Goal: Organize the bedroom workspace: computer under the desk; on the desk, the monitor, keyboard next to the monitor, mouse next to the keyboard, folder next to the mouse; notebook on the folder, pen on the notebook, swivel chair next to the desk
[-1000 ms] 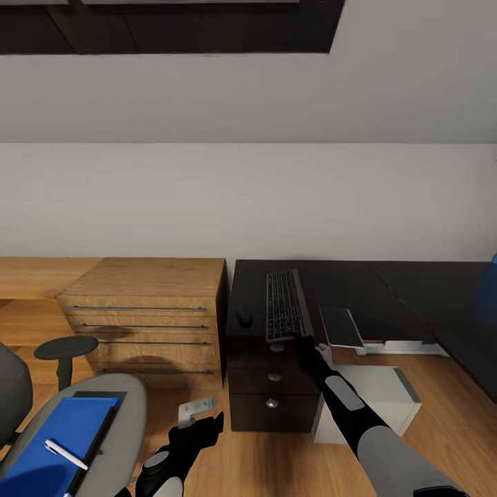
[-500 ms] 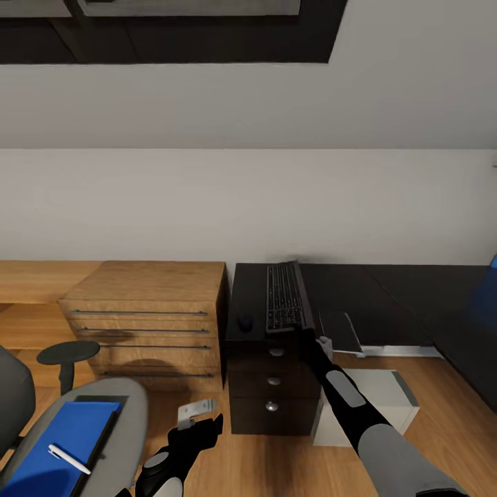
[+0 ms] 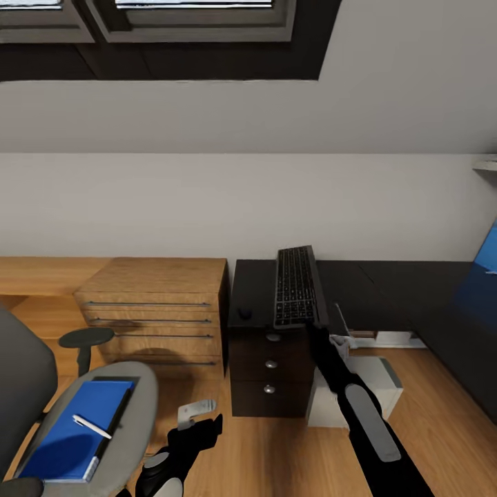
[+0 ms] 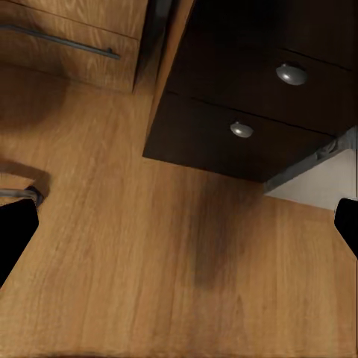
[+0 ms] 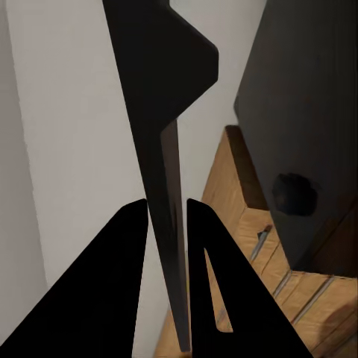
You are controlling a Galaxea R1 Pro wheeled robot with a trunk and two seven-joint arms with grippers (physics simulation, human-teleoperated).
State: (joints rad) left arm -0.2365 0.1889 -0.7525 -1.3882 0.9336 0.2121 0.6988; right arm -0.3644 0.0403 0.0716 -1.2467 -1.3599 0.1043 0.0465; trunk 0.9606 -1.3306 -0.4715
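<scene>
Head view: right gripper (image 3: 315, 330) pinched the keyboard (image 3: 297, 287) by its near end, over the desk (image 3: 252, 293) beside the mouse (image 3: 244, 312); step looked like keyboard placement. Left wrist: left gripper (image 4: 179, 224) spread open, empty, above floor. Right wrist: jaws clamped on keyboard edge. Next, prob. lower it flat, then let go.

The right pincer (image 3: 319, 330) is hidden behind the near edge of the keyboard (image 3: 297, 286), so the head view does not show its grip. The swivel chair (image 3: 27, 386) is cut off by the left and bottom edges. The notebook (image 3: 119, 404) lies mostly covered by the folder (image 3: 72, 431), only a dark strip showing. The computer (image 3: 369, 393) is partly hidden by the right arm and the tabletop (image 3: 386, 290). The mouse (image 3: 244, 312) is too small to make out in detail. At the right edge a blue shape (image 3: 483, 266) is cut off
</scene>
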